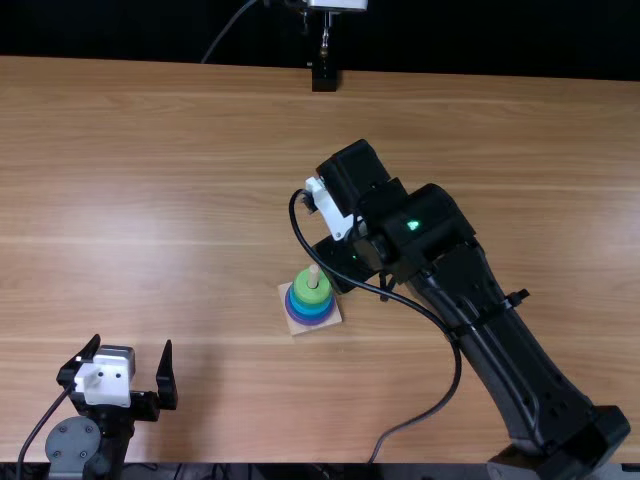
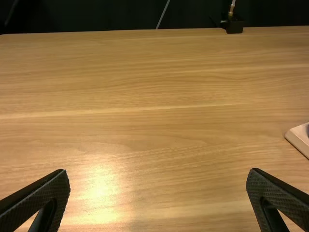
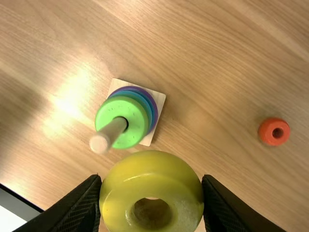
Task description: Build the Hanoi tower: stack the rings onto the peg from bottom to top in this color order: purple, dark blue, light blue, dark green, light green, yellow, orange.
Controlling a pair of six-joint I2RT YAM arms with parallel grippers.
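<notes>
In the top view, my left gripper [image 1: 132, 346] stands open at the near left; the left wrist view shows the gripper [image 2: 158, 172] with nothing between its spread fingers. My right gripper [image 1: 352, 264] is just beyond and right of the peg [image 1: 313, 276]. In the right wrist view, the gripper [image 3: 152, 180] is shut on the yellow ring [image 3: 150, 166], beside the peg [image 3: 109, 135]. A light green ring [image 3: 136, 112] tops the stack, above blue rings [image 3: 150, 104] and a purple ring [image 3: 155, 108]. The orange ring [image 3: 274, 131] lies loose on the table.
The square wooden base [image 1: 303, 328] stands near the middle of the table [image 1: 160, 200]. Its corner [image 2: 300, 136] shows in the left wrist view. The right arm extends across the table's right half. A black stand [image 1: 324, 76] is at the far edge.
</notes>
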